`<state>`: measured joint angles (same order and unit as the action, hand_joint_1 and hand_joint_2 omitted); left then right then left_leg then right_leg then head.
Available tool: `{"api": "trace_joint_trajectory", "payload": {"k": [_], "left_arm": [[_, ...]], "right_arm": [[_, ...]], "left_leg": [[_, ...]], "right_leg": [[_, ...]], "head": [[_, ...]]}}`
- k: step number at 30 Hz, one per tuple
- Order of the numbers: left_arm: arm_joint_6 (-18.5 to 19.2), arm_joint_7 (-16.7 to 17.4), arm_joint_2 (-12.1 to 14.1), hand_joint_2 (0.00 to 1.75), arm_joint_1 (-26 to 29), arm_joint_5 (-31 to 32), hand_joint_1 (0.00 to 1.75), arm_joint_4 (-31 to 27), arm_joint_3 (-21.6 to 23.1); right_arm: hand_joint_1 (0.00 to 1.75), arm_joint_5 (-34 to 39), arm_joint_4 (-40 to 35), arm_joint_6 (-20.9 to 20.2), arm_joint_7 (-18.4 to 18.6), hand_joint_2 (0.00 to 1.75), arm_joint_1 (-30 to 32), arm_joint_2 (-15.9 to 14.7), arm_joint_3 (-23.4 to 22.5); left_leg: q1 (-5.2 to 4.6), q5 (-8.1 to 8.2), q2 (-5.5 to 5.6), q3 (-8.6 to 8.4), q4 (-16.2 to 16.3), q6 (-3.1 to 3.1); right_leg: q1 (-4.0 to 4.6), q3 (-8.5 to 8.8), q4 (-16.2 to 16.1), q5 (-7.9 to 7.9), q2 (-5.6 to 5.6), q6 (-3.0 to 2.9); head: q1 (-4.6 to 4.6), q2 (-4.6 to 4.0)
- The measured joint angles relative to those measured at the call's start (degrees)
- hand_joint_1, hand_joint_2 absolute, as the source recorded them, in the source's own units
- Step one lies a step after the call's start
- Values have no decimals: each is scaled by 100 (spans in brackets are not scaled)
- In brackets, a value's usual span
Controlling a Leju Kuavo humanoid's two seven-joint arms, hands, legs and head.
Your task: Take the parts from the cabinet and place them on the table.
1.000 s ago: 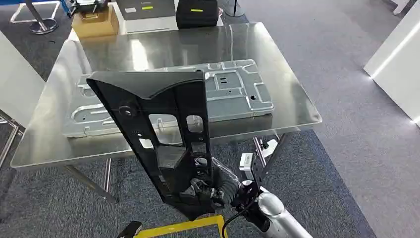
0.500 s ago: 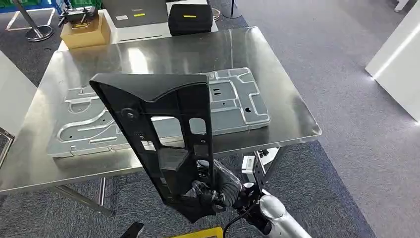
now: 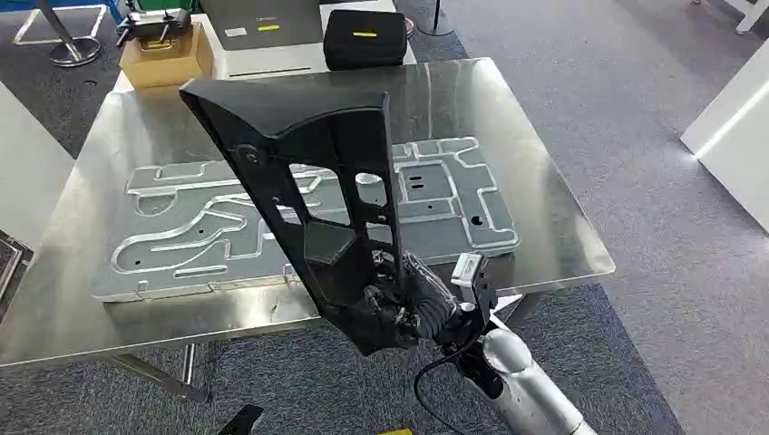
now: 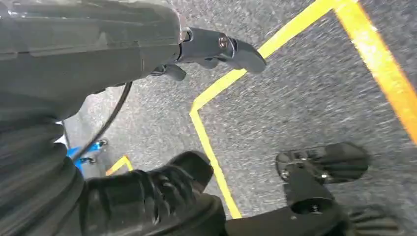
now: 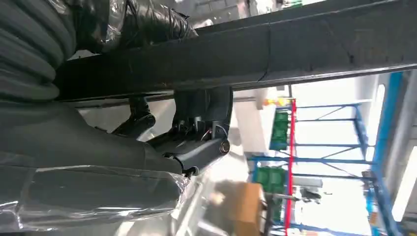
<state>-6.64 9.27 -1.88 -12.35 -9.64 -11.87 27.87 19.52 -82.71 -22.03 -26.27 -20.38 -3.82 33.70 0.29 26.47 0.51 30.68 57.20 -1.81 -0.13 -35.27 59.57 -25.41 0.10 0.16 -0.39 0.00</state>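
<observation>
Our right hand (image 3: 399, 313) grips the black panel (image 3: 308, 181) upright over the table (image 3: 562, 227) — labels unreadable; left hand (image 4: 216, 49) holds nothing.

One black plastic panel (image 3: 308, 181) is seen above the counter (image 3: 562, 236), one stamped metal plate (image 3: 435, 195) on it, and beyond it one cardboard box (image 3: 163, 59) and one black case (image 3: 365, 38).

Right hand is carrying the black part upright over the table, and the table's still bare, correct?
Not bare. The head view shows a silver stamped panel already lying flat on the table. The right hand does hold the black part upright above it.
</observation>
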Motion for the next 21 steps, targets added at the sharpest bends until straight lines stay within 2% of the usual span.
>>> {"api": "trace_joint_trajectory", "payload": {"k": [1, 2, 4, 6, 7, 9, 10, 11, 12, 14, 15, 16, 17, 18, 19, 20, 21], "left_arm": [[0, 0, 0, 175, -11, 0, 0, 0, 0], [0, 2, 0, 175, -12, 0, 0, -2, 0], [0, 0, 0, 175, 2, 13, 0, 0, 4], [0, -7, 7, 175, -13, 35, 0, -2, 20], [0, -13, 0, 175, -19, 39, 0, -2, 39], [0, -24, -2, 175, -4, 63, 0, -2, 66], [0, -31, -2, 175, 4, 90, 0, -2, 72], [-2, -33, -4, 175, 28, 98, 0, 0, 81], [-2, -33, -2, 175, 41, 116, 0, -2, 83], [-4, -35, -2, 175, 42, 151, 0, -2, 85], [-11, -37, -2, 175, 43, 155, 0, -2, 87], [-11, -37, -2, 175, 38, 168, 0, 0, 87], [-13, -37, -11, 175, 46, 206, 0, -2, 92], [-13, -39, -17, 175, 65, 221, 0, -4, 92], [-11, -33, -22, 175, 82, 258, 0, -4, 92], [-7, -33, -44, 175, 84, 286, 0, -11, 94], [-2, -31, -59, 175, 74, 325, 0, -11, 98]], "right_arm": [[175, 0, 2, 2, -2, 175, -33, 4, -13], [175, -7, 0, 7, -4, 175, -36, 4, -20], [175, -213, 4, 190, -44, 175, -76, 13, -46], [175, -413, 15, 412, -50, 175, -271, 24, -91], [175, -467, 26, 506, -48, 175, -403, 46, -131], [175, -590, 70, 728, -17, 175, -696, 79, -223], [175, -629, 94, 812, 9, 175, -793, 81, -266], [175, -678, 138, 940, 55, 175, -983, 103, -330], [175, -754, 203, 1094, 122, 175, -1138, 142, -410], [175, -967, 284, 1413, 186, 175, -1474, 199, -533], [175, -1146, 341, 1618, 214, 175, -1671, 214, -573], [175, -1295, 389, 1780, 230, 175, -1786, 227, -590], [175, -1570, 468, 2077, 282, 175, -1992, 243, -616], [175, -1813, 523, 2320, 333, 175, -2104, 256, -621], [175, -2312, 594, 2704, 400, 175, -2212, 284, -618], [175, -2723, 632, 3009, 503, 175, -2327, 308, -618], [175, -3197, 697, 3318, 622, 175, -2457, 319, -608]], "left_leg": [[-8, 24, 5, 44, 11, 37], [-8, 43, -1, 55, -4, 76], [-20, 27, -3, 16, 76, 154], [2, 232, -18, 142, 332, 182], [17, 411, -18, 324, 675, 218], [39, 772, -19, 815, 1546, 259], [39, 810, -19, 946, 1746, 256], [40, 678, -20, 1018, 1736, 241], [40, 468, -21, 942, 1470, 234], [39, -167, -24, 555, 470, 216], [23, -225, -33, 445, 169, 188], [2, -125, -36, 474, 139, 192], [-28, -190, -34, 451, 111, 138], [-40, -215, -25, 462, 109, 112], [-40, -234, -24, 459, 95, 85], [35, -281, -34, 413, 20, 37], [24, -287, -31, 403, 4, 14]], "right_leg": [[24, 0, -105, -110, -6, -22], [33, 9, -97, 20, -4, -56], [9, 56, -111, 33, 9, -148], [-23, 90, -134, 48, 2, -205], [-23, 88, -132, 40, 3, -219], [-7, 86, -121, 24, 2, -240], [-6, 87, -110, 14, 2, -240], [-6, 91, -93, -8, 4, -236], [-7, 95, -74, -23, 11, -232], [-6, 129, -49, -60, 18, -204], [-5, 132, -49, -72, 13, -186], [-1, 114, -47, -57, 11, -160], [1, 72, -46, -62, 14, -110], [-5, 81, -52, -73, 11, -82], [-6, 89, -65, -59, 9, -50], [14, 64, -38, -102, 5, -8], [1, 10, 97, -199, -1, 11]], "head": [[16, 0], [2, 0], [11, 0], [7, 0], [2, 0], [4, 0], [4, 0], [4, 0], [2, 0], [4, 0], [11, 0], [7, 0], [4, 0], [4, 0], [7, 0], [2, 0], [7, 0]]}}
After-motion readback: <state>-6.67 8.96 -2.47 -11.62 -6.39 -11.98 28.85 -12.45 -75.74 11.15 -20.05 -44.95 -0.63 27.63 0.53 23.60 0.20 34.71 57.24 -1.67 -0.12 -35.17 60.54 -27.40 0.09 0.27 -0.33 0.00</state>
